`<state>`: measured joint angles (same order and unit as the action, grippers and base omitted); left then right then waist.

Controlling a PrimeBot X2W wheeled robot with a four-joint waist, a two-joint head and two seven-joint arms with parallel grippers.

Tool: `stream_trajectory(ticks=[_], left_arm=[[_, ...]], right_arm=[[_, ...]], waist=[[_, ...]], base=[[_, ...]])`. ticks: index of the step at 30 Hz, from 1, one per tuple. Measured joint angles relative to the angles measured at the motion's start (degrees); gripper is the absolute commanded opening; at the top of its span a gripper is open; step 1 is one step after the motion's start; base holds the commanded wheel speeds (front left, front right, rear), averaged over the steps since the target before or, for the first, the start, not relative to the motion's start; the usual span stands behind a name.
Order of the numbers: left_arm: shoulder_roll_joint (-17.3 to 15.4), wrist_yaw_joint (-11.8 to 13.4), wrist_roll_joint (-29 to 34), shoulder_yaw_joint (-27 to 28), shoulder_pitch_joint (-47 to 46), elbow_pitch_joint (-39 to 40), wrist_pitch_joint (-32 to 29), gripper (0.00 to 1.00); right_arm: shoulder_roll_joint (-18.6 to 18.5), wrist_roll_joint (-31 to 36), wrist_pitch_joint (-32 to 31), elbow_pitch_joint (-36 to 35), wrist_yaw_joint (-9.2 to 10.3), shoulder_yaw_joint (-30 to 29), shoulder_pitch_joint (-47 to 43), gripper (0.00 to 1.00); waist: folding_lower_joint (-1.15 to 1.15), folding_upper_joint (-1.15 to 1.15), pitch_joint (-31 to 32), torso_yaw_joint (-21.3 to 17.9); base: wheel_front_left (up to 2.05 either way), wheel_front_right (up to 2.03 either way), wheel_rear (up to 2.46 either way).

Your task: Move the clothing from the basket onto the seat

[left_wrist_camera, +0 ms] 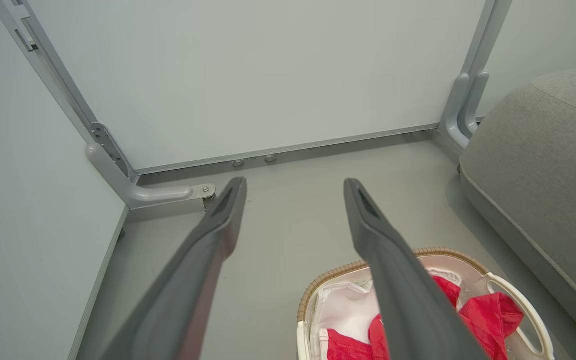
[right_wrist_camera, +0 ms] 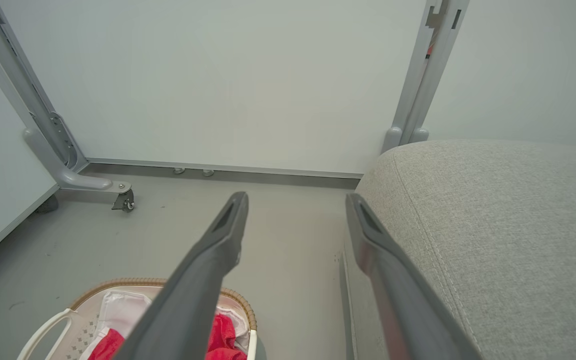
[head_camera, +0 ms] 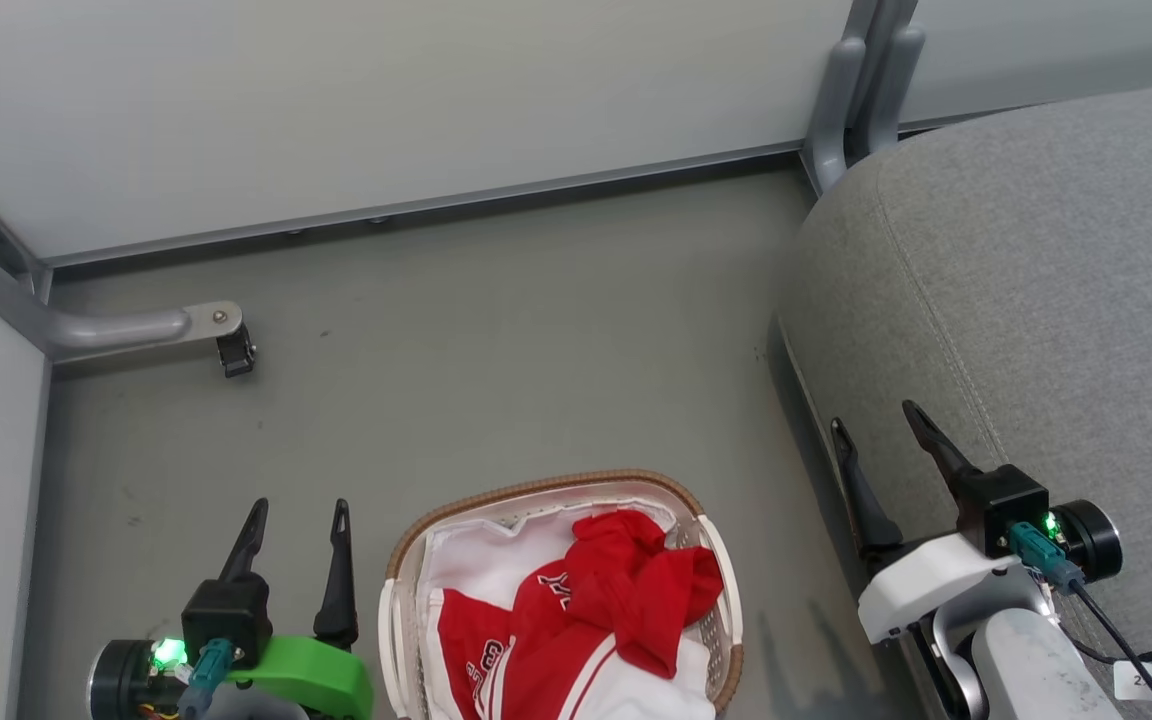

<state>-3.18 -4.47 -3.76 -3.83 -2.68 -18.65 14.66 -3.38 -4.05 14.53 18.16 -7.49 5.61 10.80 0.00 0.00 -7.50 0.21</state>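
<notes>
The left gripper [head_camera: 301, 508] was spread and empty; the basket [head_camera: 536, 487] sat just right of its jaws, clothing [head_camera: 596, 610] heaped inside. The right gripper [head_camera: 875, 417], spread too, hung at the seat [head_camera: 1036, 280] edge. A deep grab might catch the seemingly loose liner [head_camera: 471, 560], dragging the basket.

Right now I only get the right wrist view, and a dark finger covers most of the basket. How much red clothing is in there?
Observer: In the head view the clothing is a crumpled red-and-white heap toward the right and near side of the basket. White liner shows at the back left.
Operator: Is the other arm anywhere near it?
Observer: The left gripper hangs open and empty over the floor, just left of the basket.
Operator: And where is my gripper, seen from above?
Observer: The right gripper is open over the left edge of the seat, apart from the basket.
</notes>
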Motion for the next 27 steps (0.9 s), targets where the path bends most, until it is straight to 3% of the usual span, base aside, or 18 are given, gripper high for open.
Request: stream_trajectory(ticks=[27], left_arm=[[0.37,-2.86,-0.69,-11.78,-13.61,-11.31,0.51,1.0]], right_arm=[[-0.13,1.71,0.46,-6.68,-0.01,1.71,10.33,1.0]], waist=[[0.01,0.0,-19.16,-3.03]], base=[[0.0,0.0,0.0]])
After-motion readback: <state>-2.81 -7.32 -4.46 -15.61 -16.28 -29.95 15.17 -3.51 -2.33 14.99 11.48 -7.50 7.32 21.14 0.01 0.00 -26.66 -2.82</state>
